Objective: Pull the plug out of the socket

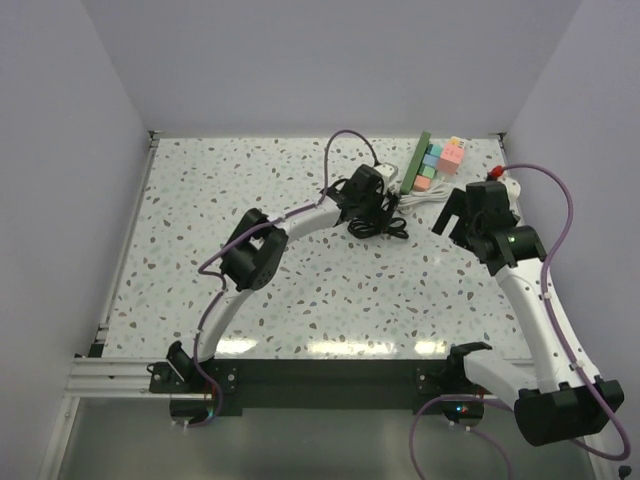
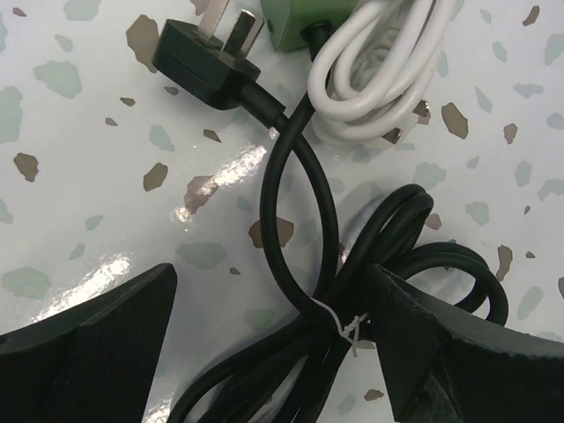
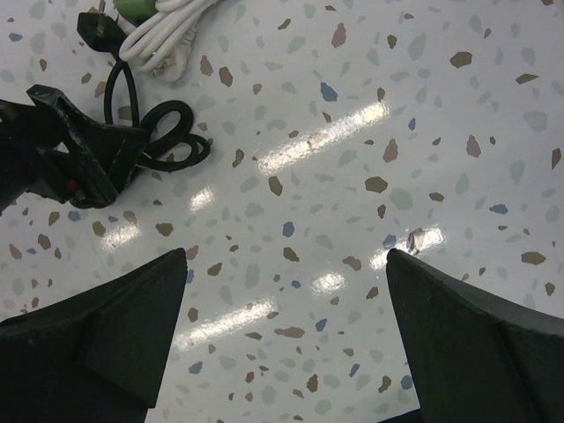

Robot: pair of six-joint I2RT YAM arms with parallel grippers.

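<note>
Just ahead of the wide-open, empty left hand (image 2: 269, 286) lies the socket (image 2: 295, 26), its cord (image 2: 328, 238) underneath.

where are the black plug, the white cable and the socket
black plug (image 2: 201, 60), left wrist view, its body
white cable (image 2: 374, 88), left wrist view, its coiled loops
socket (image 2: 286, 22), left wrist view, its green end

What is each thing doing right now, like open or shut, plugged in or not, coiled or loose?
left gripper: open, above the black cord.
right gripper: open, above bare table.
black plug: unplugged, prongs bare, lying flat.
black cord: bundled, tied with a white tie.
white cable: coiled.
socket: on the table, coloured blocks against one side.
</note>
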